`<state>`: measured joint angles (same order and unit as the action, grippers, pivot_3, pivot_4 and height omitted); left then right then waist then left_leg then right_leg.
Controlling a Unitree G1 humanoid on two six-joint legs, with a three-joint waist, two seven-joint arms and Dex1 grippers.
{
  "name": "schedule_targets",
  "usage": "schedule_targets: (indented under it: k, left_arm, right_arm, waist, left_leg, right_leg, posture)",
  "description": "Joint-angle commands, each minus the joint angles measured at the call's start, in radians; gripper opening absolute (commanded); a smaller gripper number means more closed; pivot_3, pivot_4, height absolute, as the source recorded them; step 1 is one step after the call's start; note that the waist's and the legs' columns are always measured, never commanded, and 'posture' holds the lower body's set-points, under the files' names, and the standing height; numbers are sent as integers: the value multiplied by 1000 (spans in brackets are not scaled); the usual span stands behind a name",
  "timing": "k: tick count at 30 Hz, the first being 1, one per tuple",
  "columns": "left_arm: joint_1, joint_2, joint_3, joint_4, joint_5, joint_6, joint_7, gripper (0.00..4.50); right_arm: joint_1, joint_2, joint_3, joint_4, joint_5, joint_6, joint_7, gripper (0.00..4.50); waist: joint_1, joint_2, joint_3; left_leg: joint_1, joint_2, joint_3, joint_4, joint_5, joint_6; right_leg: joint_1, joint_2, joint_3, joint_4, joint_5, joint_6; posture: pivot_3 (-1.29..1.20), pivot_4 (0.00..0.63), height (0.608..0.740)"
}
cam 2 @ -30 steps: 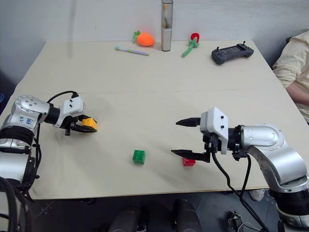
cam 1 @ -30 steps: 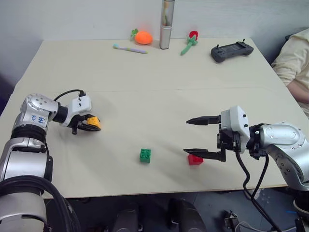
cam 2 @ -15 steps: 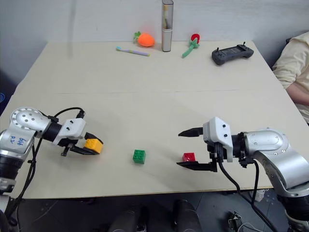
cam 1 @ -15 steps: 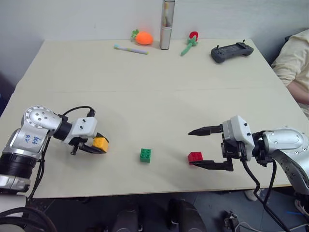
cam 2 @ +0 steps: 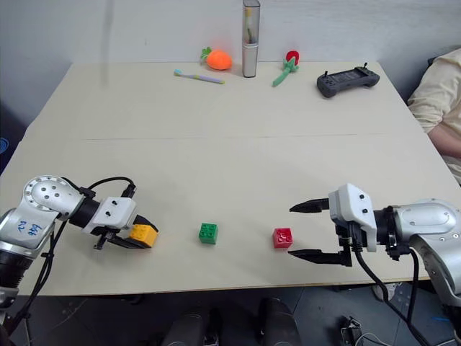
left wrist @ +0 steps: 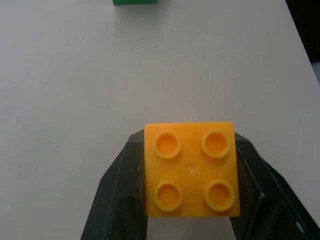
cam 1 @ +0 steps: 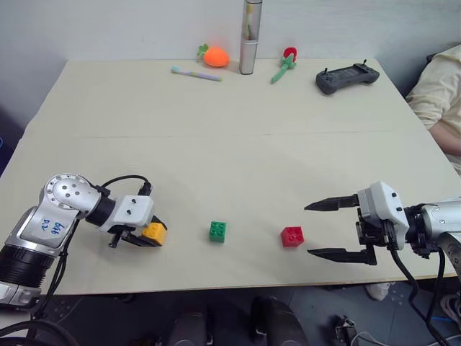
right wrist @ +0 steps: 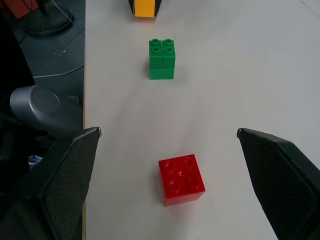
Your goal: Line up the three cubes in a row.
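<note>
Gripping a studded yellow-orange cube [left wrist: 190, 170], left fingers [left wrist: 117, 197] clenched, right fingers [cam 1: 335, 205] spread beside red cube [cam 1: 292, 236]

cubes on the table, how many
3: yellow cube in the left claw, green cube in the middle, red cube just off the open right claw.

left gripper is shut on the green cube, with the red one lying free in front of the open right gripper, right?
Not quite: the left gripper is shut on the yellow-orange cube, as the left wrist view shows. The green cube lies free, as does the red cube before the open right gripper.
</note>
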<state>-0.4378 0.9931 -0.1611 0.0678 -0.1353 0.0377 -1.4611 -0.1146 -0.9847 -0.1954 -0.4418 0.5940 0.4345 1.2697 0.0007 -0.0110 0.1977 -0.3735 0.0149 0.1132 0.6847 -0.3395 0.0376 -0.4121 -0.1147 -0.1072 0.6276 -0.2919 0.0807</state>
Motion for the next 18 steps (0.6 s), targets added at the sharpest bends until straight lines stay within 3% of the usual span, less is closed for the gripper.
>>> schedule_targets:
  k: [1, 10, 18]
  left_arm:
    - [-18, -11, -1, 20, 17, -21, 14, 1541]
    - [-25, -34, 2, 59, 18, -25, 20, 1541]
    - [-6, -22, 29, 45, -9, -18, 16, 3959]
  right_arm:
    - [12, -11, -29, -30, 7, -17, -5, 4500]
    - [24, -14, -35, -42, 9, -16, -11, 4500]
    - [63, -24, -38, -42, -2, -33, 10, 4500]
  waist:
    - [1, 0, 0]
    - [0, 0, 0]
    - [2, 0, 0]
  left_leg:
    - [0, 0, 0, 0, 0, 0]
    - [0, 0, 0, 0, 0, 0]
    - [0, 0, 0, 0, 0, 0]
  right_leg:
    - [0, 0, 0, 0, 0, 0]
    - [0, 0, 0, 0, 0, 0]
    - [0, 0, 0, 0, 0, 0]
  posture:
    - [0, 150, 740]
    - [0, 150, 740]
    - [0, 150, 740]
